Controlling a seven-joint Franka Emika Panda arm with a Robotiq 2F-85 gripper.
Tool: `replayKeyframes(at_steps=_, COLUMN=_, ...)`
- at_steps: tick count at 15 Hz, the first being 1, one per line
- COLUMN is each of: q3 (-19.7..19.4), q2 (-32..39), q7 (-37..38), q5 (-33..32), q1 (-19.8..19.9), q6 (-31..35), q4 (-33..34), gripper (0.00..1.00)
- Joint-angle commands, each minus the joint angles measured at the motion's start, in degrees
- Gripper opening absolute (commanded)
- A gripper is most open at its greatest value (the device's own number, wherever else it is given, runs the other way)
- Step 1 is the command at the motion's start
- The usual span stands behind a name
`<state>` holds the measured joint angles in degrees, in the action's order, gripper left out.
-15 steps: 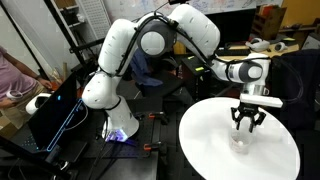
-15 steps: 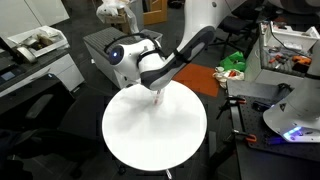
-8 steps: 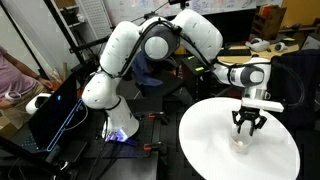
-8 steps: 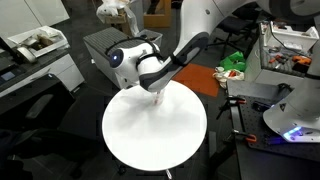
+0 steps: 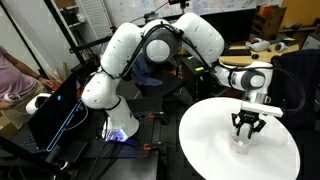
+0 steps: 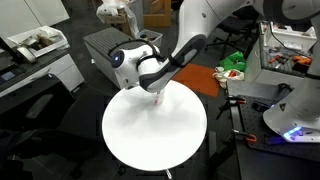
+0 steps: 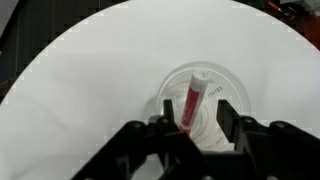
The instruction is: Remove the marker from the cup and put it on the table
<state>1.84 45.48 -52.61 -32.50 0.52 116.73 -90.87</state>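
Wrist view: hand (image 7: 196, 122) open, holding nothing, right above cup (image 7: 236, 96); pink marker (image 7: 193, 98) leans inside, white counter (image 7: 90, 80) underneath.

In an exterior view, a person's arm in a pink sleeve (image 5: 12, 78) shows at the left edge, just beside a dark slanted panel with thin blue lines (image 5: 58, 115). Shelves (image 5: 88, 20) stand at the back, and a white object (image 5: 262, 45) sits far back on the right. In an exterior view, a green object (image 6: 233, 62) lies on the right, near an orange-brown mat (image 6: 203, 78). A cardboard box (image 6: 155, 10) stands far back. At the left, a grey cabinet (image 6: 62, 70) carries a cluttered tray (image 6: 40, 42).
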Motion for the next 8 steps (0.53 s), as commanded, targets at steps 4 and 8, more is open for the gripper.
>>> replayKeyframes(at_steps=4, q3=-0.5, q2=1.5, q7=-1.5, q5=2.1, q1=0.4, q6=-0.9, q4=2.3, gripper=0.5)
replayKeyframes(at_steps=8, q3=-0.7, q2=2.0, q7=-1.5, q5=2.2, q1=0.6, q6=-1.2, q4=2.7, gripper=0.48)
